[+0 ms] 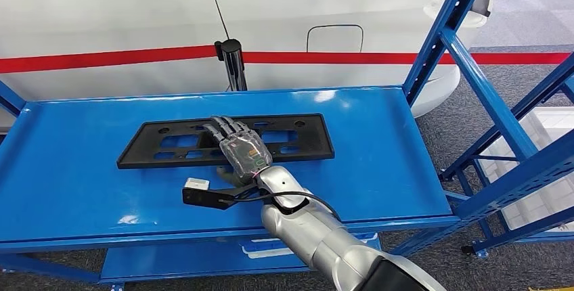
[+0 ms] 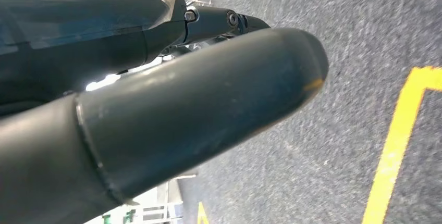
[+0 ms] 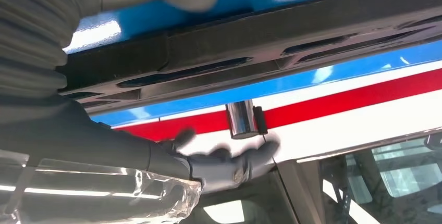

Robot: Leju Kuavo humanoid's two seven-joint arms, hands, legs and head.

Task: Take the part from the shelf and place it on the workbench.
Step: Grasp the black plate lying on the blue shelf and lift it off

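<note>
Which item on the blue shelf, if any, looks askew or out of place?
Nothing stands out. The black part lies flat on the blue shelf, roughly square to its edges, with the right hand resting on it.

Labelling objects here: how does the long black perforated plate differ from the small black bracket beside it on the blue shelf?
The long black perforated plate is far longer and flat with cut-outs; the small black bracket is short with a white block on top. The right hand rests on the plate, not the bracket. Both lie on the blue shelf.

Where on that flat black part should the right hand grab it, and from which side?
Grip the near long edge of the black part, coming from the robot's side. It lies flat on the blue shelf; the right hand already rests there, thumb at that edge.
</note>
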